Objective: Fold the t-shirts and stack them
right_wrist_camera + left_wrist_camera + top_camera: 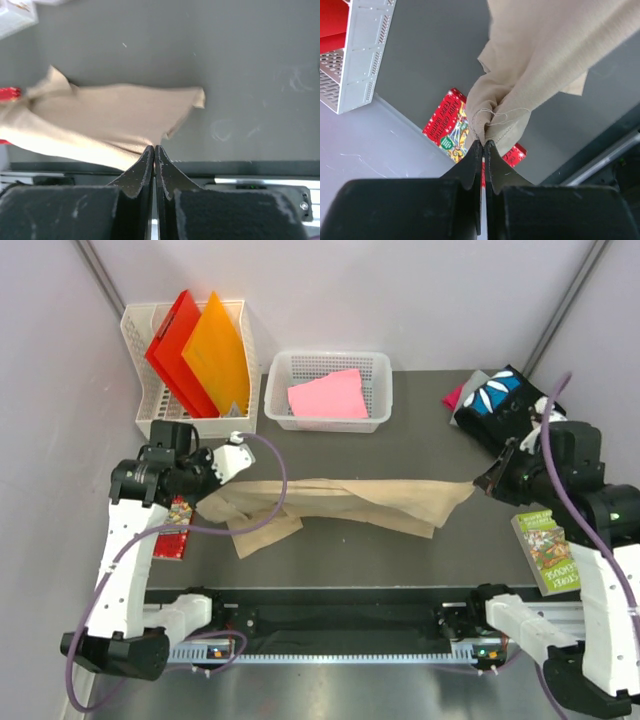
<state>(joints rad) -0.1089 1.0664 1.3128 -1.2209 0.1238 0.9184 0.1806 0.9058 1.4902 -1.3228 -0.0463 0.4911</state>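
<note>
A tan t-shirt [340, 502] hangs stretched in a long band above the dark table, held at both ends. My left gripper [212, 480] is shut on its left end, where the bunched hem [492, 120] sits pinched between the fingertips. At the other end my right gripper [487, 480] is shut on a thin edge of the same tan cloth [100, 117]. A folded pink t-shirt [328, 397] lies in the white mesh basket [375, 365] at the back. A black t-shirt with blue-and-white print [492, 395] lies crumpled at the back right, a magenta one [453, 397] peeking from under it.
A white upright basket [140, 370] with red and orange folders [195, 355] stands at the back left. A red printed packet [175, 530] lies under my left arm, also below the tee in the left wrist view [445, 127]. A green-and-red booklet [547, 552] lies at the right edge.
</note>
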